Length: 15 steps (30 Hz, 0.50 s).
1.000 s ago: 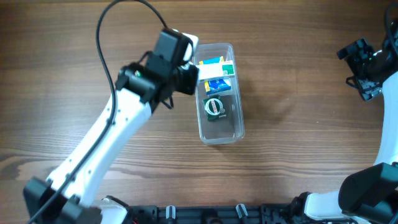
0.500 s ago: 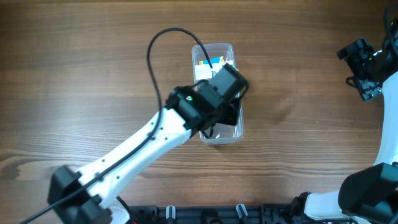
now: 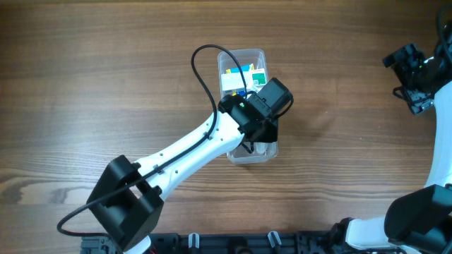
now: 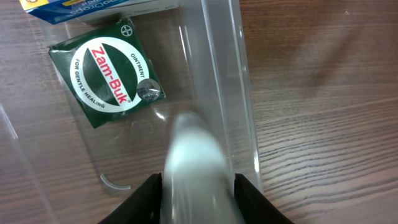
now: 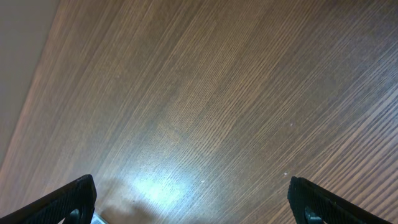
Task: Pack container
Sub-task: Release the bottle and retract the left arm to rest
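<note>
1. The clear, colourless plastic tub with rounded corners, the container (image 3: 241, 51), lies lengthwise mid-way across the brown wooden table (image 3: 85, 63); the left gripper (image 4: 198, 190) hangs over the end nearest the robot, just inside one long clear wall.
2. Its black jaws flank a blurred white rounded object (image 4: 191, 149); the blur hides whether they clamp it or stand loose around it, so I cannot tell; nor can I tell what the object is.
3. The step in hand, as I judge it, is setting this object into that bare end; aim it inward, since it sits close to the wall and could catch on the rim or tip outside.
4. Keep it off the square green Zam-Buk ointment packet (image 4: 107, 71) and the blue-and-white card box (image 4: 93, 7) beyond, both lying on the tub floor.
5. Part the jaws low; then lift straight up, so neither finger hooks the wall.
6. The right gripper (image 5: 196, 202), jaws wide apart and empty, is well away over bare table; it need not move.
</note>
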Each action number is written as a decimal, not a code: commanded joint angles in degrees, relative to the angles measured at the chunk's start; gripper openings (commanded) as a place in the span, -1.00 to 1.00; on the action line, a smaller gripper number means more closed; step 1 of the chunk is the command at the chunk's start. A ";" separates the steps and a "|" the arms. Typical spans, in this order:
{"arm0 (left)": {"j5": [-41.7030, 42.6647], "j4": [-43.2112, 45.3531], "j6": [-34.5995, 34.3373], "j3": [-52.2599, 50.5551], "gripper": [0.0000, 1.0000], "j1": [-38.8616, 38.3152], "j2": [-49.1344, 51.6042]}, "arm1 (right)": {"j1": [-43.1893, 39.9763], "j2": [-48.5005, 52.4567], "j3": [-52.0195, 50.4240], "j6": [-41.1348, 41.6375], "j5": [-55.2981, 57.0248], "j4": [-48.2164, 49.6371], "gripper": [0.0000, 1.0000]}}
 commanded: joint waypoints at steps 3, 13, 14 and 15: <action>-2.51 -0.11 -4.90 0.24 -0.25 -0.26 0.57 | -0.04 0.74 -0.15 0.72 0.35 0.13 1.00; -2.99 5.16 -1.90 0.76 0.47 0.11 -0.07 | -0.07 0.74 -0.15 0.70 0.35 0.13 0.99; -3.02 5.88 -0.96 1.25 0.54 0.20 -0.55 | -0.07 0.74 -0.15 0.72 0.35 0.13 1.00; -3.26 6.16 0.17 2.34 0.68 0.44 -1.38 | -0.07 0.74 -0.15 0.72 0.35 0.13 1.00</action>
